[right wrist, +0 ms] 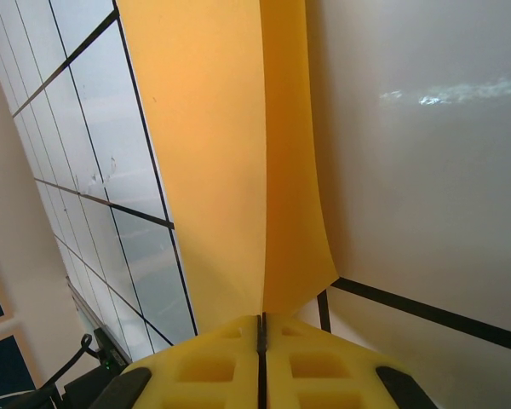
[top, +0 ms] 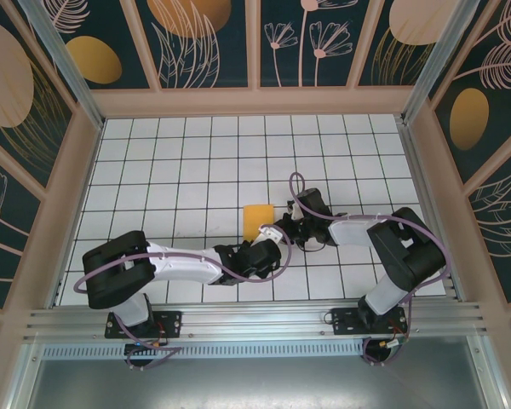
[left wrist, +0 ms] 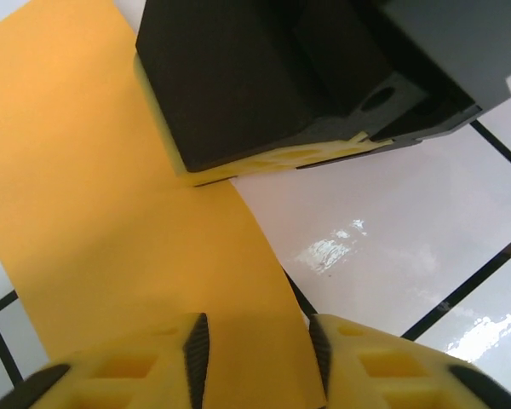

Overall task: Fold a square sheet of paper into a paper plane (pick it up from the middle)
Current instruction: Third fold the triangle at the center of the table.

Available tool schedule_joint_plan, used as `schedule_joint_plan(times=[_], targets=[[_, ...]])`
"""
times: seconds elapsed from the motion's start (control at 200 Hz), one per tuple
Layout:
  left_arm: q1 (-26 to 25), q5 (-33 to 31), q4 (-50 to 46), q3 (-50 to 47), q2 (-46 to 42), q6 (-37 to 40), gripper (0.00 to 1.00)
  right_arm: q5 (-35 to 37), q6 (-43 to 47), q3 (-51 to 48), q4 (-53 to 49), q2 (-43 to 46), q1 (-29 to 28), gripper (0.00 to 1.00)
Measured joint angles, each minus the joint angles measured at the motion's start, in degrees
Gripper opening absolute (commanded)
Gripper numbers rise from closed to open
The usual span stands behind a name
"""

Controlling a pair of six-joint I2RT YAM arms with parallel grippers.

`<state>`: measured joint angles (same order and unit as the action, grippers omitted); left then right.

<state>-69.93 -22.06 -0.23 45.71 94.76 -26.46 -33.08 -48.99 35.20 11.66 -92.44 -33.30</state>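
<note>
Currently 1 square sheet of paper [top: 257, 221] is lying approx mid-desk, w/ a crease showing. It's thin, light and floppy, prob tearing easily, so an edge pinch is looking best. Of 2 sets, the right fingers [right wrist: 268, 332] are clamping its edge, nearly closed. The left fingers [left wrist: 198, 341] are hovering part-open over it, gripping nothing.

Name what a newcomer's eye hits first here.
The bright orange sheet stands out on the white grid table, mid-table where both arms meet. The right gripper is nearly shut on the sheet's edge, with a crease running away from its nearly closed fingers. The left gripper hangs open over the sheet.
</note>
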Motion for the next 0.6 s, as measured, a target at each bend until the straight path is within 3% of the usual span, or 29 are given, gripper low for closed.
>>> schedule_joint_plan(times=[0.26,0.6], targets=[[0.00,-0.20,0.00,-0.07,-2.51,0.92,0.05,0.02,0.20,0.00,-0.04,0.00,0.00,0.11],[-0.17,-0.50,0.02,-0.42,-2.91,0.98,0.00,0.07,1.09,0.48,-1.66,0.04,0.22,0.17]])
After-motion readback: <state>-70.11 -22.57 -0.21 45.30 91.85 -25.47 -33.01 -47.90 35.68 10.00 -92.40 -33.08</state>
